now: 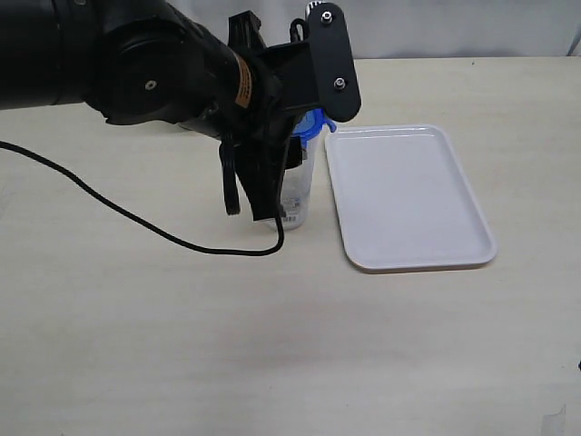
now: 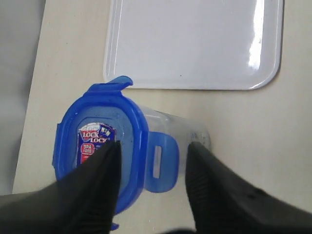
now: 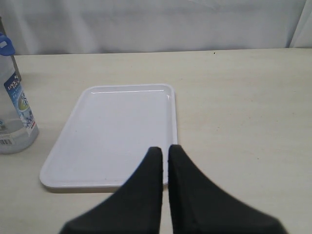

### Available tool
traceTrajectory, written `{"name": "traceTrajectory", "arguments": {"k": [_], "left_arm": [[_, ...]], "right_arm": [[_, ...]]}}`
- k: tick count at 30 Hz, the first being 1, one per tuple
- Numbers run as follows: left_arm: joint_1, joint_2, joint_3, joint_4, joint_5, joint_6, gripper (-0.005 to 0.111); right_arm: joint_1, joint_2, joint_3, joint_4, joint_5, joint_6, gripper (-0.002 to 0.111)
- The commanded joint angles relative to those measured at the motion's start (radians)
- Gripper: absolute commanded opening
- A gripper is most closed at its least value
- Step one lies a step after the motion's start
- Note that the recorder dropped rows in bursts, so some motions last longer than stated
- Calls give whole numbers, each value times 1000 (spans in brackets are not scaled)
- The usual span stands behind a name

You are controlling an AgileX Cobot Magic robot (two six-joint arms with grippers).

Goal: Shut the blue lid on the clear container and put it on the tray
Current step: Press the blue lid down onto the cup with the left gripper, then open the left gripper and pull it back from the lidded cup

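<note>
The clear container [image 1: 298, 195] stands upright on the table just left of the white tray [image 1: 408, 195]. The blue lid [image 2: 97, 117] sits on top of it, red-and-white sticker facing up. One clip tab [image 2: 163, 163] hangs down the container's side; another tab [image 2: 117, 83] sticks out toward the tray [image 2: 195, 44]. My left gripper [image 2: 153, 146] hovers over the lid, open, with the hanging tab between its fingers and untouched. My right gripper [image 3: 165, 148] is shut and empty well away from the tray. The container [image 3: 14, 122] shows at the edge of that view.
The left arm [image 1: 182, 73] hides most of the container's upper part in the exterior view. A black cable [image 1: 136, 218] trails across the table on the left. The tray holds nothing. A pale wall or curtain lies behind the table's far edge.
</note>
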Motion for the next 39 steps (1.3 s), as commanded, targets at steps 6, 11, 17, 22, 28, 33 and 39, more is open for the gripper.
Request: {"name": "traceTrajectory", "arguments": {"k": [6, 11, 17, 22, 28, 33, 39], "left_arm": [[-7, 2, -5, -15, 55, -6, 58], [-7, 2, -5, -2, 181, -36, 58], [-7, -10, -5, 230, 276, -271, 58], [4, -11, -5, 386, 339, -390, 51], [157, -11, -5, 333, 231, -607, 23], [320, -11, -5, 89, 99, -577, 21], [456, -25, 44, -325, -148, -260, 21]], "right_arm": [[-4, -5, 2, 5, -4, 1, 4], [-4, -5, 2, 5, -4, 1, 4], [-4, -5, 2, 5, -4, 1, 4], [-4, -5, 2, 5, -4, 1, 4], [-4, -5, 2, 5, -4, 1, 4], [-4, -5, 2, 5, -4, 1, 4], [-4, -5, 2, 5, -4, 1, 4]]}}
